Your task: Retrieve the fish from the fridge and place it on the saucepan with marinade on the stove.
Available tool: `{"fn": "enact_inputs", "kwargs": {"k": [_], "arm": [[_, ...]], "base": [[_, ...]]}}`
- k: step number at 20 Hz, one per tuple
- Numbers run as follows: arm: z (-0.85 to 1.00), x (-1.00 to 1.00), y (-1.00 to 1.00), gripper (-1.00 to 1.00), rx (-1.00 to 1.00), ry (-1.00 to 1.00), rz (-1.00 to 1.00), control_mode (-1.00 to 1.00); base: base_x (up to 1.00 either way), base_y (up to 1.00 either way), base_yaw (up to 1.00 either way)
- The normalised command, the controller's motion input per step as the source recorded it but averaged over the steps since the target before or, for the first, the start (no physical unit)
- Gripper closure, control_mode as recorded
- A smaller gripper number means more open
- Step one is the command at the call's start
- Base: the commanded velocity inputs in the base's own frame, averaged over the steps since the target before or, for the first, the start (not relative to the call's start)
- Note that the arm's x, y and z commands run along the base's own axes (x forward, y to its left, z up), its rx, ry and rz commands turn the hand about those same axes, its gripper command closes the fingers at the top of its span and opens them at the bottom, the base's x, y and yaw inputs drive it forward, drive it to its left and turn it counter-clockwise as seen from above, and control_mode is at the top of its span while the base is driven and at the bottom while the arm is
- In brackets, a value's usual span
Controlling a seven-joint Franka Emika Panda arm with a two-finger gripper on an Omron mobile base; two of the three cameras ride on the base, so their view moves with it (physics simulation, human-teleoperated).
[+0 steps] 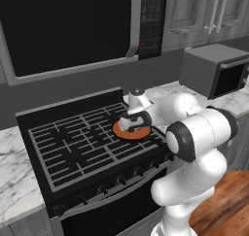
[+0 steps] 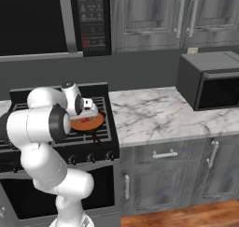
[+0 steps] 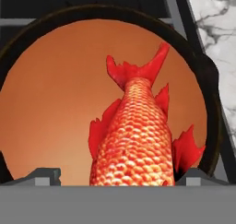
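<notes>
The fish [image 3: 138, 131], red-orange and scaly with its tail fin pointing away, lies flat in the saucepan with marinade [image 3: 55, 103], a round orange-brown disc with a dark rim. The saucepan [image 1: 141, 134] sits on the right side of the black stove [image 1: 73, 143]. My gripper [image 3: 120, 174] hovers just over the pan, open, its fingertips [image 3: 44, 176] standing wide on either side of the fish with a gap on the left. From the right base camera the gripper [image 2: 88, 113] covers part of the pan [image 2: 95, 123]. The fridge is out of view.
A marble counter [image 2: 154, 114] runs right of the stove, with a dark grey countertop microwave [image 2: 210, 81] at its far end. A large black microwave [image 1: 73, 26] hangs over the range. Grey cabinets [image 2: 154, 16] line the wall above.
</notes>
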Motion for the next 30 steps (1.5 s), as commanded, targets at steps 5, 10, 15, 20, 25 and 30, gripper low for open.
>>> {"fn": "enact_inputs", "kwargs": {"k": [5, 10, 15, 20, 25, 30], "arm": [[0.46, 0.20, -0.01, -1.00, -0.19, 0.10, 0.00, -1.00], [0.48, 0.11, -0.12, -1.00, 0.05, 0.07, -0.01, -1.00], [-0.35, 0.33, -0.33, -1.00, 0.20, 0.01, -0.07, -1.00], [-0.55, 0.35, -0.16, -1.00, 0.20, -0.06, -0.01, -1.00], [-0.08, 0.28, 0.12, -1.00, 0.03, -0.10, 0.00, -1.00], [0.12, 0.03, 0.51, -1.00, -0.08, 0.00, 0.00, -1.00]], "base": [[0.00, 0.00, 0.00], [0.00, 0.00, 0.00], [0.00, 0.00, 0.00], [0.00, 0.00, 0.00], [0.00, 0.00, 0.00], [0.00, 0.00, 0.00]]}}
